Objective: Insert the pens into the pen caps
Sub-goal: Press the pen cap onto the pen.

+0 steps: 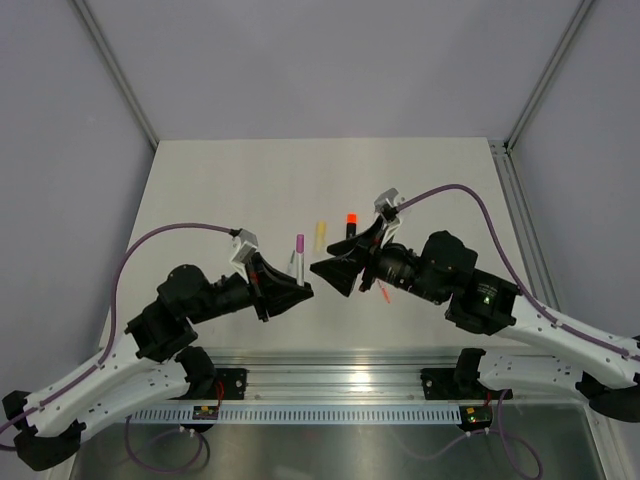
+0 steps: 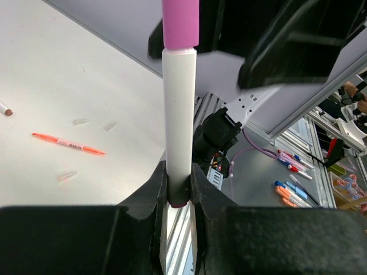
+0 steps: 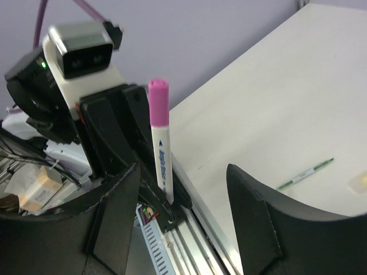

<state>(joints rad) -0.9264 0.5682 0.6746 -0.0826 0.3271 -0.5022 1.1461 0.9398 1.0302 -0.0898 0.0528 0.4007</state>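
Left centre of the top view: left hand [image 1: 297, 288] closed narrow on the lower barrel of the white pen [image 1: 296, 262], gripping it upright, clear of the bench [image 1: 200, 190]. In the left wrist view, pinched near the base from both sides, with a pink cap [image 2: 180, 23] on the upper end and no gap visible at the joint. Judged from that: seated or very nearly so, one pen done.

Just right of it, near the middle: pale yellow highlighter [image 1: 321, 235] lying on the bench, too small to tell whether capped. Right hand [image 1: 333, 272] spread wide, facing the held pen, holding nothing; in its own wrist view, both fingers [image 3: 114, 217] well apart from the pink cap. Above it: black highlighter [image 1: 351, 228] with an orange end, tip or cap impossible to tell. Lower right, partly under the right arm: orange-red pen [image 1: 385, 292] flat on the bench, apparently uncapped.

Likely left to do: set the capped pen down, then cap the orange-red pen and the thin green-marked pen [image 3: 304, 173] at the right of the right wrist view. Small clear caps [image 2: 81, 121] loose beside the orange-red pen, not yet fitted.

Hard to make out: very bottom of the white pen buried in the left hand; a brownish-tipped thing [image 2: 6, 110] cut off at the left edge of the left wrist view; a pale object [image 3: 360, 181] cut off at the right edge of the right wrist view.
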